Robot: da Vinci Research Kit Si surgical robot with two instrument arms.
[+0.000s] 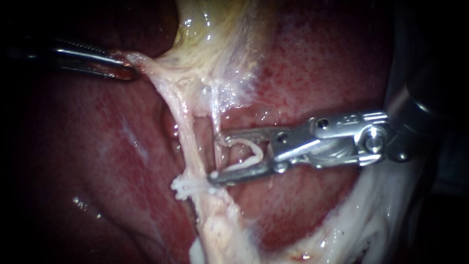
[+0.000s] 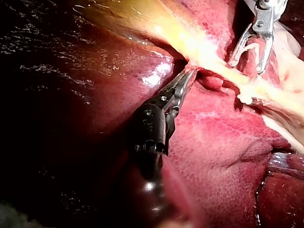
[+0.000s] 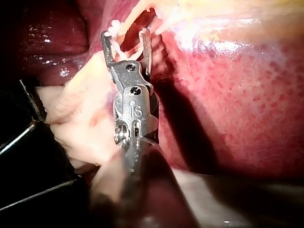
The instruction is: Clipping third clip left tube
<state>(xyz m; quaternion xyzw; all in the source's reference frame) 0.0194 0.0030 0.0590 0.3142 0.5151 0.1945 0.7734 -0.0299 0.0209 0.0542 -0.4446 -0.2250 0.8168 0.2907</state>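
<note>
The pale left tube (image 1: 188, 142) runs down from the yellowish gallbladder (image 1: 215, 29), and a white clip (image 1: 184, 186) sits across its lower part. My left instrument (image 1: 128, 68) is shut on the gallbladder tissue where the tube begins, pulling it sideways; the left wrist view shows that grip (image 2: 187, 76). My right instrument (image 1: 215, 157) stands with its jaws apart, holding a white open clip (image 1: 251, 155) between them. Its tips lie just right of the left tube, above the seated clip. A thinner strand (image 1: 215, 115) drops towards the upper jaw.
Red liver (image 1: 317, 63) lies behind the tubes and to their left and right. White fatty tissue (image 1: 371, 220) lies under the right instrument's shaft. In the right wrist view, pale tissue (image 3: 80, 118) and a dark frame (image 3: 28, 104) sit beside the shaft.
</note>
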